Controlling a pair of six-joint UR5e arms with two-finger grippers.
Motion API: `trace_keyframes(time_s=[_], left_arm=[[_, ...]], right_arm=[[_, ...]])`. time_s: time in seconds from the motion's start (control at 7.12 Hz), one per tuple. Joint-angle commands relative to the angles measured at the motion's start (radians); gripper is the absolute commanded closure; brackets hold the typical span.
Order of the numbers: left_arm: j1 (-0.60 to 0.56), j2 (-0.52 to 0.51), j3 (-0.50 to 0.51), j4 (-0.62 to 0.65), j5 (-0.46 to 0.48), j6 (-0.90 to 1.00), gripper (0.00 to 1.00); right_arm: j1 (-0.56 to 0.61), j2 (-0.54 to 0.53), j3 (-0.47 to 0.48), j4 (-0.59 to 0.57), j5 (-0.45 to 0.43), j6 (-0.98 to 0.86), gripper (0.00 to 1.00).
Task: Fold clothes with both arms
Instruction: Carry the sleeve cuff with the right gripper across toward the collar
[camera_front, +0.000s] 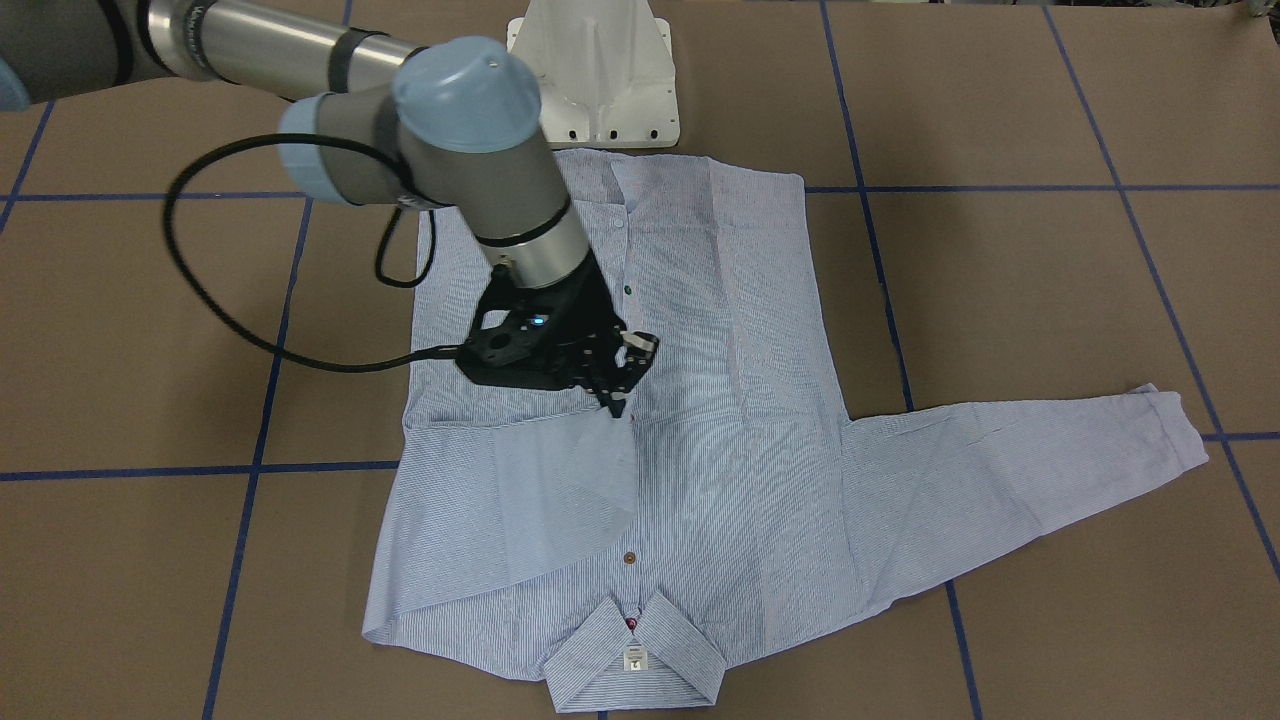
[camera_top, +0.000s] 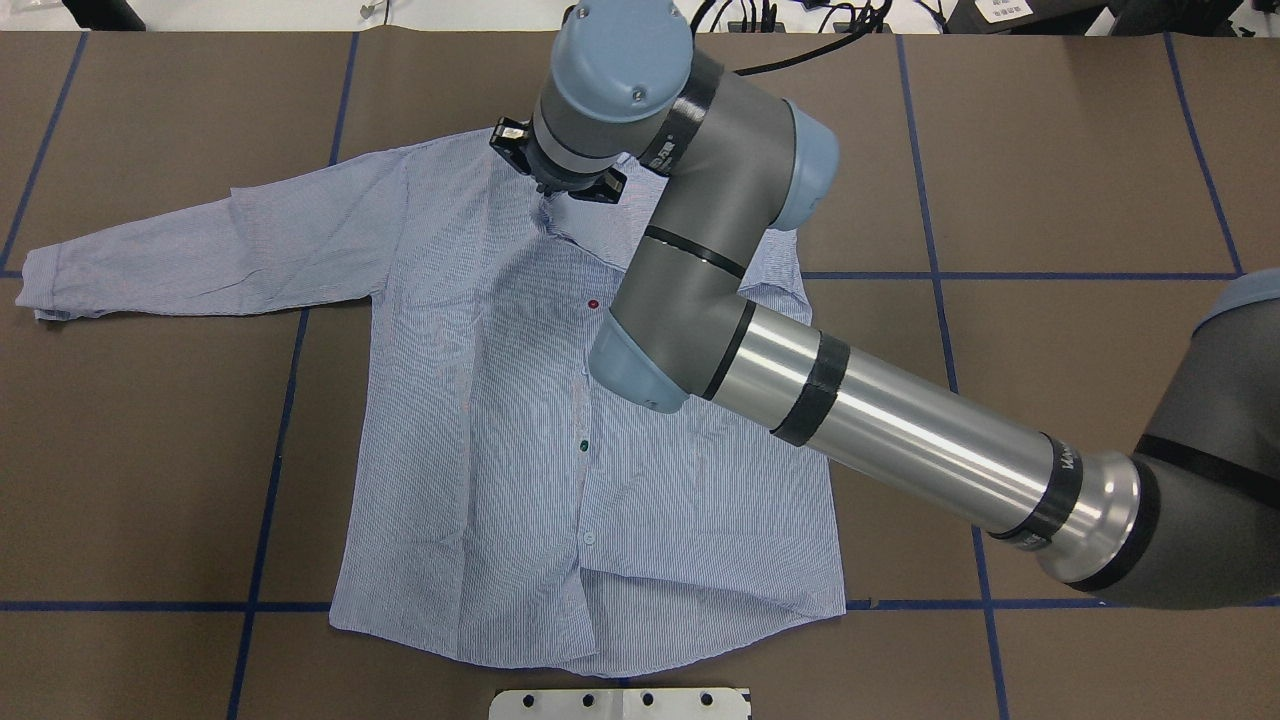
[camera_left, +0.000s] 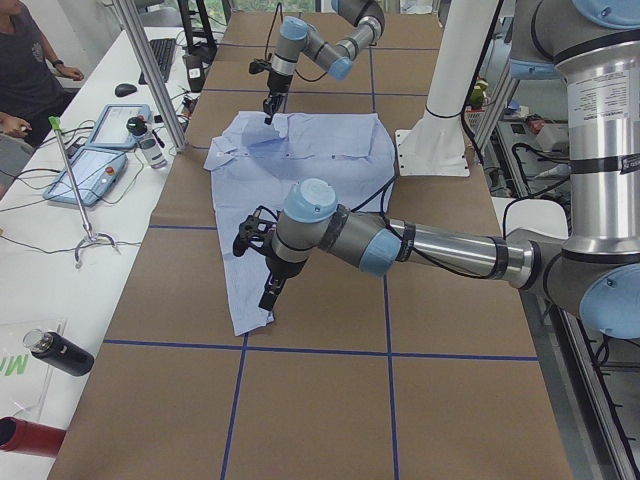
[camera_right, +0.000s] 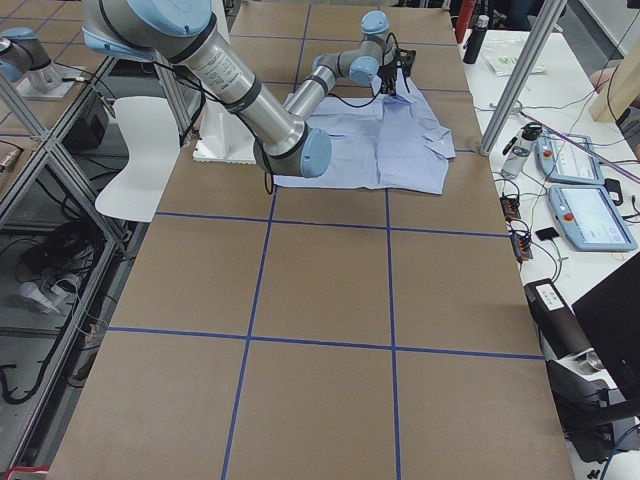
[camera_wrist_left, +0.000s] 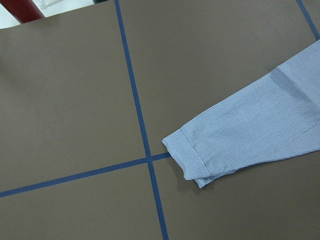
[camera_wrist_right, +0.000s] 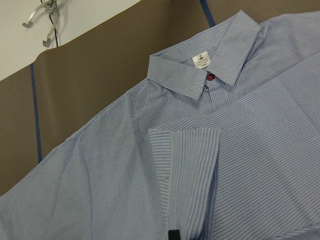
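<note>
Right claw (camera_front: 615, 395): closing tight on the shirt (camera_front: 740, 420), pinching its folded sleeve.
Left claw (camera_left: 269, 296): hanging beside the other sleeve; opening unreadable.
Surface: brown table (camera_front: 1050, 300).

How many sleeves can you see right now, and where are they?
2. The outstretched sleeve lies flat on the robot's left side. The folded sleeve crosses the shirt front, its cuff in the right hand.

Table (camera_front: 1000, 300) covered in brown paper, blue tape lines (camera_front: 272, 380) marking grid. Striped shirt (camera_front: 740, 400) lies flat, front up, collar (camera_front: 635, 660) away from robot. One sleeve (camera_front: 1050, 450) stretched sideways on paper, other folded across chest. White pedestal base (camera_front: 600, 80) stands just beyond hem.
</note>
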Motion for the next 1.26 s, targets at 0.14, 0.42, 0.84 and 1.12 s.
trace_keyframes(time_s=[0.14,0.42,0.84,1.12], left_arm=[[0.0,-0.002,-0.005,0.0,0.0,0.0,0.01],[0.0,0.0,-0.003,0.0,0.0,0.0,0.01],[0.018,-0.014,0.035,-0.078,-0.013,-0.002,0.01],[0.04,-0.107,0.23,-0.165,-0.013,-0.003,0.01]], right_arm=[[-0.03,0.053,-0.113,0.076,-0.026,0.005,1.0],[-0.03,0.075,-0.153,0.076,-0.029,0.007,0.01],[-0.011,0.109,-0.144,0.072,-0.022,0.091,0.0],[0.054,-0.001,-0.055,0.018,0.068,0.096,0.0]])
